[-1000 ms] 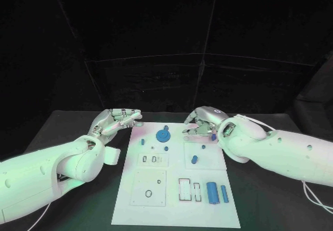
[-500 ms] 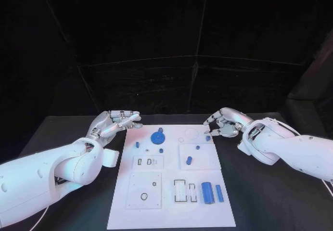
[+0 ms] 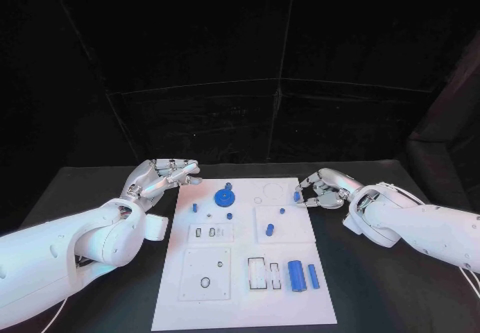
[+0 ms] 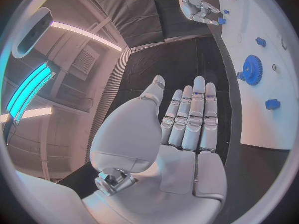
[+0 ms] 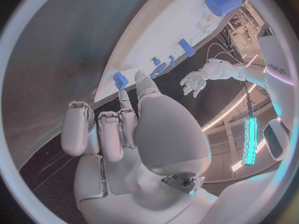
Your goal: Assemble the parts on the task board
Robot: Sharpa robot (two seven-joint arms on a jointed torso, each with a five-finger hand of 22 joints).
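The white task board [image 3: 215, 305] lies mid-table. A blue gear [image 3: 224, 198] sits on its far part, with several small blue pieces around it. Two blue cylinders [image 3: 296, 275] lie near the front right. My left hand [image 3: 160, 177] hovers off the board's far left corner, fingers straight and holding nothing; in the left wrist view this hand [image 4: 187, 129] has the gear [image 4: 251, 69] beside it. My right hand [image 3: 322, 189] hangs just off the far right edge with fingers loosely curved and nothing in them. Its fingertips are beside a small blue piece [image 3: 297, 197], which also shows [image 5: 120, 79] on the board's edge.
The black table [image 3: 400, 291] runs wide on both sides of the board. Empty slots and recesses [image 3: 262, 272] mark the board's near half. A dark curtain stands behind the table.
My right hand has drawn back from over the board's far part to just past its right edge. The left hand has barely moved. The camera view has shifted a little.
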